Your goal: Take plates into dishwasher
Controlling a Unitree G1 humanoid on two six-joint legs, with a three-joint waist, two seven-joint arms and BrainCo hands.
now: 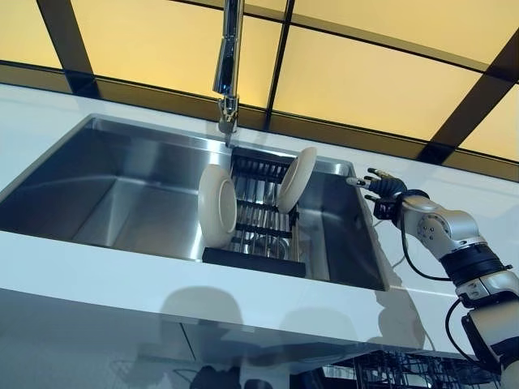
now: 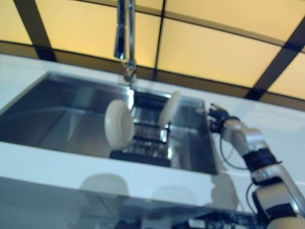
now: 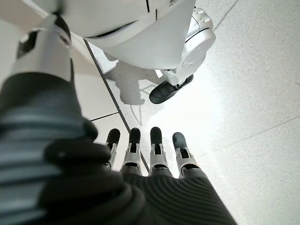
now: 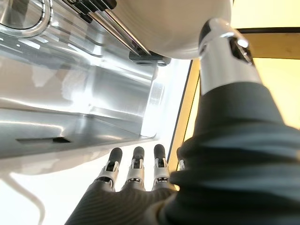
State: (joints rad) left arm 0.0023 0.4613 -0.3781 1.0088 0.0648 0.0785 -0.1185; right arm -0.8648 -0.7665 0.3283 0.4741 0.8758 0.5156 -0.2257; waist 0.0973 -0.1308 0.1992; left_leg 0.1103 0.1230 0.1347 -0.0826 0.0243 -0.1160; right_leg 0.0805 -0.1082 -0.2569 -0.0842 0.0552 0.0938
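A wide stainless-steel sink (image 1: 97,194) is sitting sunk into a white countertop (image 1: 122,271), with a tall chrome tap (image 1: 228,61) standing behind its far rim and pointing down toward the basin. The left part of the basin is lying bare. In the right part, a black wire dish rack (image 1: 258,219) is resting across the sink's front and back rims and holding two round cream-white plates on edge. The nearer plate (image 1: 216,206) is standing at the rack's left front, its face turned toward the basin's left side. The farther plate (image 1: 297,179) is leaning at the rack's right rear, tilted toward the sink's right wall. The two plates are standing apart, with rack bars showing between them.

The left hand (image 3: 150,154) is appearing only in its own wrist view, hanging over a pale speckled floor (image 3: 253,93) with its fingers straight and side by side, holding nothing.

The right hand (image 1: 378,188) is reaching over the sink's right rim, near the farther plate but not touching it. Its fingers are stretching out straight and loosely spread toward the basin, empty.
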